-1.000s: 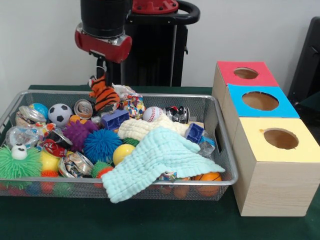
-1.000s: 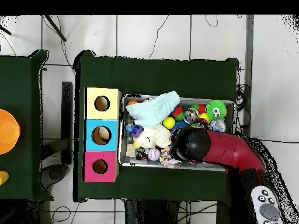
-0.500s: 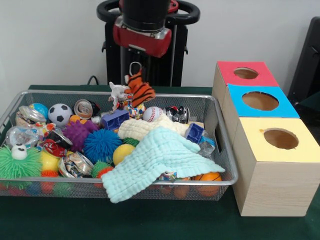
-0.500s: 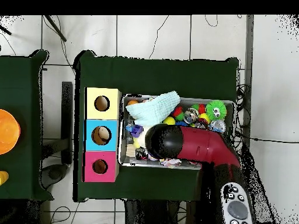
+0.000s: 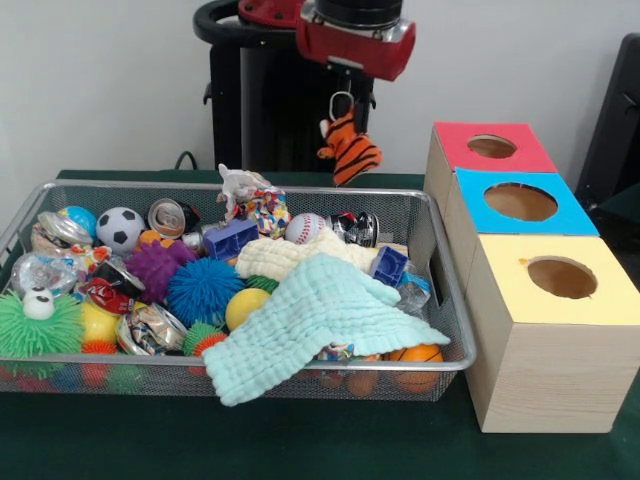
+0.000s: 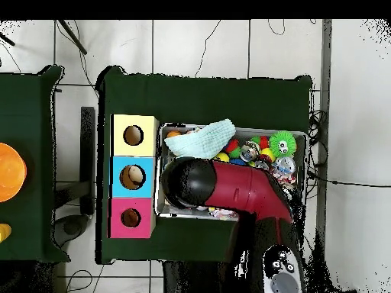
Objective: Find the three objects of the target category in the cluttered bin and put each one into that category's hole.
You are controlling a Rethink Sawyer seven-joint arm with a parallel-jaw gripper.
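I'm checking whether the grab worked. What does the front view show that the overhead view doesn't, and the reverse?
Front only: the tiger toy hangs from the claw, clear of the bin.

Overhead only: the arm covers much of the bin, hiding the toy; the orange object on a second table.

Both: the mint cloth, and the red box, blue box and yellow box.

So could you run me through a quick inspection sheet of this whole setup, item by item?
Surface: dark green table, holding a wire bin and three boxes.
Job's things: striped tiger toy hanging in the air above the bin's far edge; red box, blue box and yellow box, each with a round hole on top.
Clutter: pale green cloth draped over the bin's front rim, spiky blue ball, soccer ball, baseball, crushed cans.
Claw: claw shut on the tiger toy's loop.
Cables: thin cables on the floor.
Surroundings: white wall, tiled floor, a second green table.
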